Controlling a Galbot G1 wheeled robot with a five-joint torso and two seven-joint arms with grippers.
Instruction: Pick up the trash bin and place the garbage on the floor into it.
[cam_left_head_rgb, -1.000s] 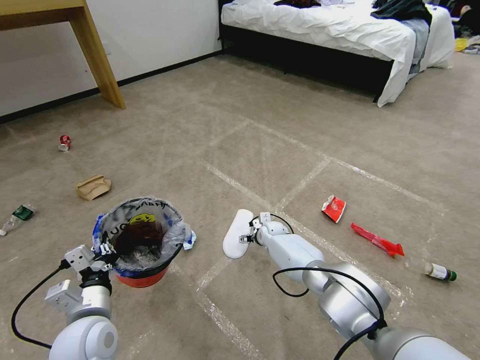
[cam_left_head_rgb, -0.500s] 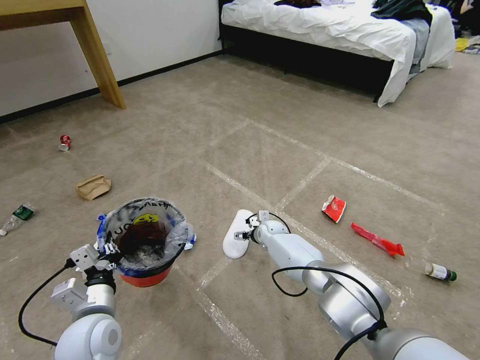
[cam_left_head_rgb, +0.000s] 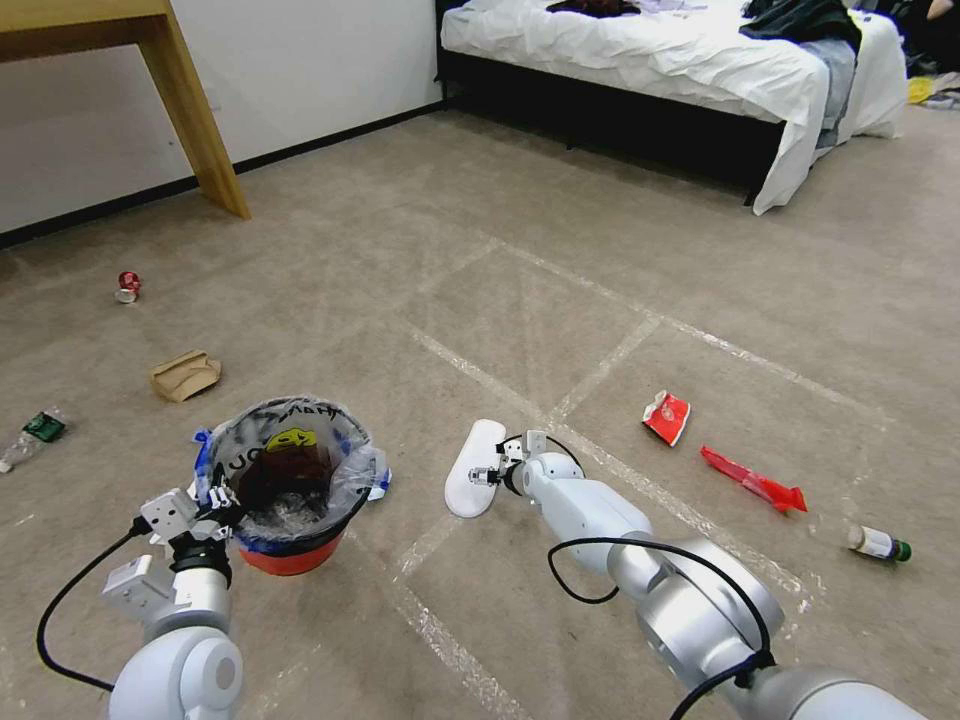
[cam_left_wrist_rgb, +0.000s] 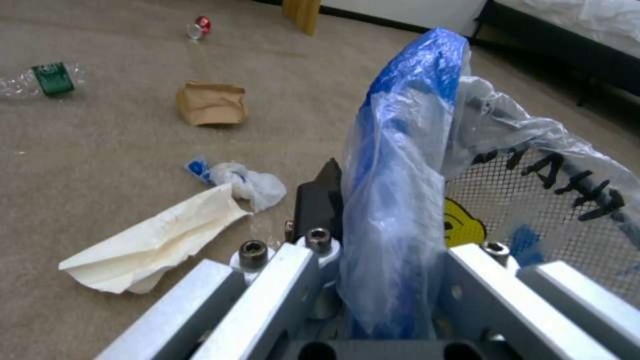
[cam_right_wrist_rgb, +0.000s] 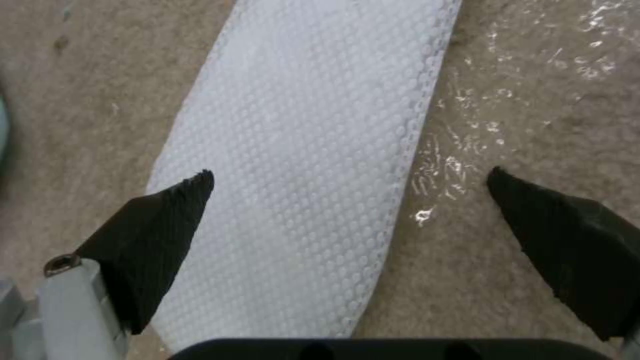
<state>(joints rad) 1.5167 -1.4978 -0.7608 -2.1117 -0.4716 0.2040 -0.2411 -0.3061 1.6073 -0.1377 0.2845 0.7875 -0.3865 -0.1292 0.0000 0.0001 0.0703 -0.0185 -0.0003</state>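
The trash bin (cam_left_head_rgb: 290, 500), a red bucket lined with a clear, blue-edged bag, is at the lower left of the head view. My left gripper (cam_left_head_rgb: 212, 510) is shut on its near rim. In the left wrist view the bag (cam_left_wrist_rgb: 400, 200) is pinched in the left gripper (cam_left_wrist_rgb: 380, 215). My right gripper (cam_left_head_rgb: 490, 475) hovers open just above a white foam piece (cam_left_head_rgb: 474, 482). In the right wrist view one fingertip (cam_right_wrist_rgb: 167, 225) is over the foam piece (cam_right_wrist_rgb: 307, 150) and the other over carpet. Other garbage lies around: a red wrapper (cam_left_head_rgb: 668, 416), a brown carton (cam_left_head_rgb: 186, 374), a red can (cam_left_head_rgb: 127, 286).
A long red wrapper (cam_left_head_rgb: 755, 482) and a bottle (cam_left_head_rgb: 878, 543) lie to the right, another bottle (cam_left_head_rgb: 30, 435) at far left. Crumpled paper (cam_left_wrist_rgb: 153, 245) and tissue (cam_left_wrist_rgb: 240, 177) lie beside the bin. A wooden table leg (cam_left_head_rgb: 200, 130) and a bed (cam_left_head_rgb: 660, 70) stand farther off.
The left arm and the bin have hardly moved. The right gripper has stayed over the foam piece, still open.
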